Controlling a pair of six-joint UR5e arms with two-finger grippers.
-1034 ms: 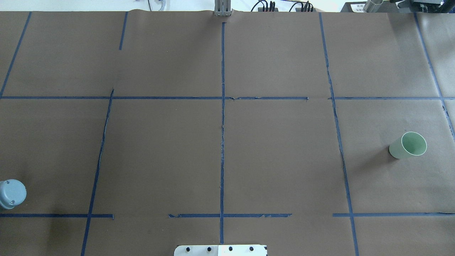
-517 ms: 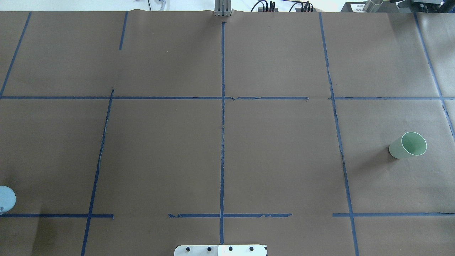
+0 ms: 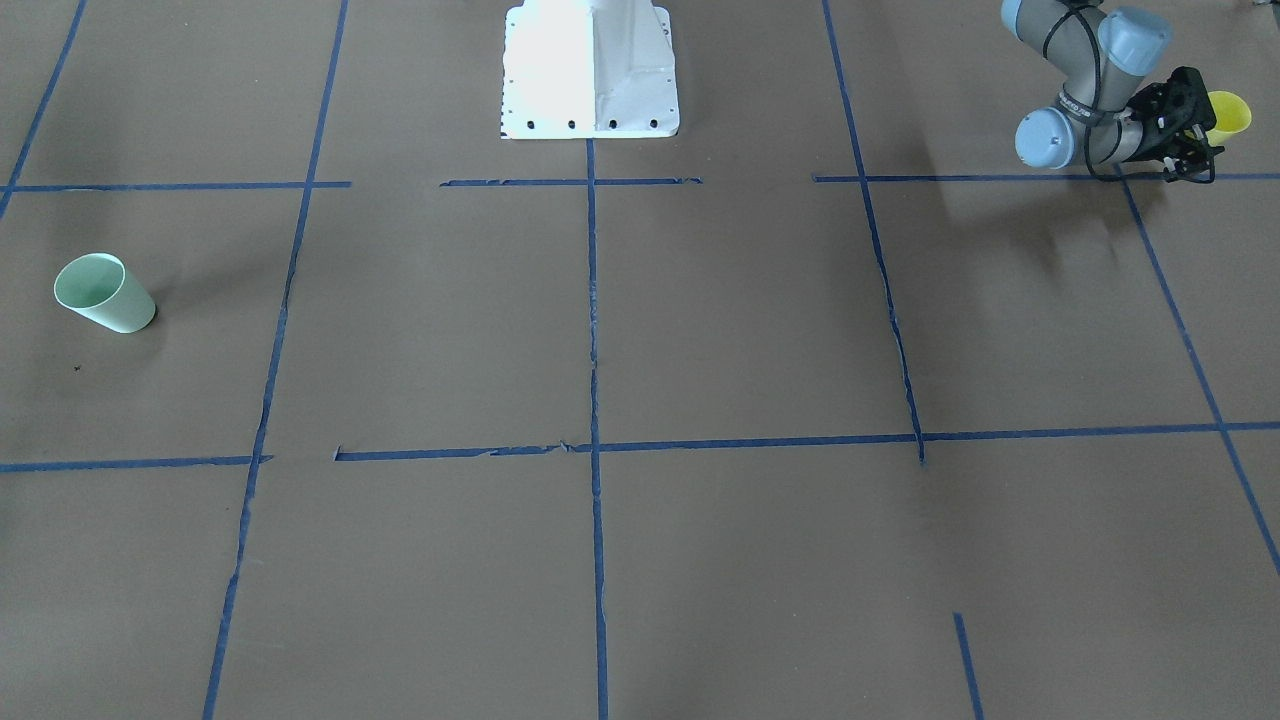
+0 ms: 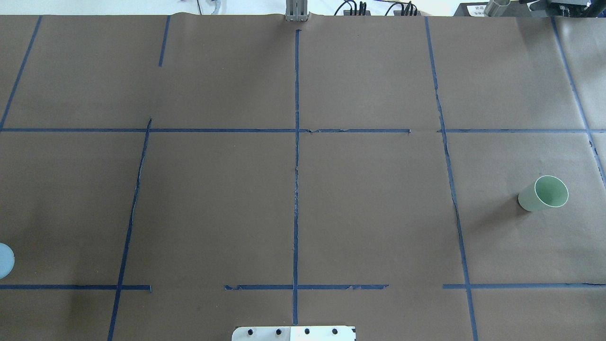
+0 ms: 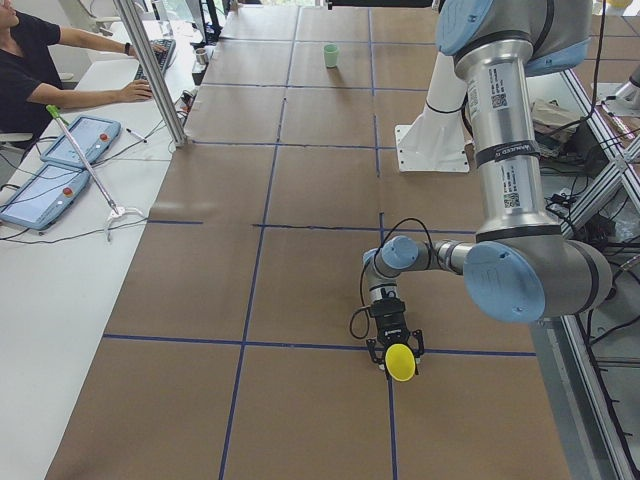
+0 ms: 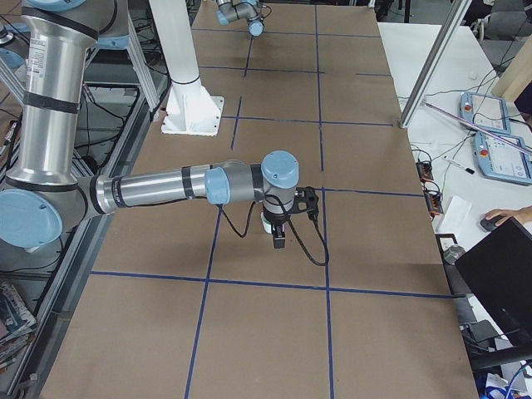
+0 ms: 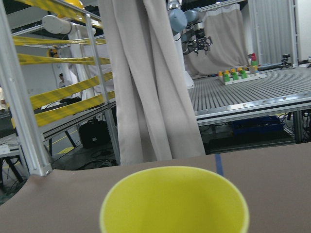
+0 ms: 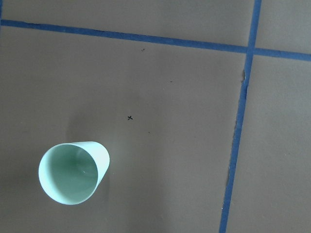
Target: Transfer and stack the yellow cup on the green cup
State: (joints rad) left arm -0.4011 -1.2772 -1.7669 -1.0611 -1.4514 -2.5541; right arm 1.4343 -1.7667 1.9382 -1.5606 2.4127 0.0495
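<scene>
The yellow cup (image 3: 1228, 113) is held in my left gripper near the table's left end. It also shows in the exterior left view (image 5: 401, 362) and fills the bottom of the left wrist view (image 7: 175, 201). My left gripper (image 3: 1212, 128) is level with the table. It has closed, one finger on each side of the cup (image 5: 396, 350). The green cup (image 4: 544, 194) stands upright near the right end, also seen in the front view (image 3: 103, 294) and from above in the right wrist view (image 8: 73, 172). My right gripper (image 6: 281, 243) shows only in the exterior right view and is open.
The white robot base (image 3: 590, 70) sits at the table's near middle edge. Blue tape lines cross the brown table cover. A joint cap of the left arm (image 4: 4, 260) pokes in at the overhead view's left edge. An operator (image 5: 30, 60) sits beside a metal post (image 5: 150, 70).
In the overhead view the left arm's grey joint has slid left, almost out of the frame. The green cup has not moved.
</scene>
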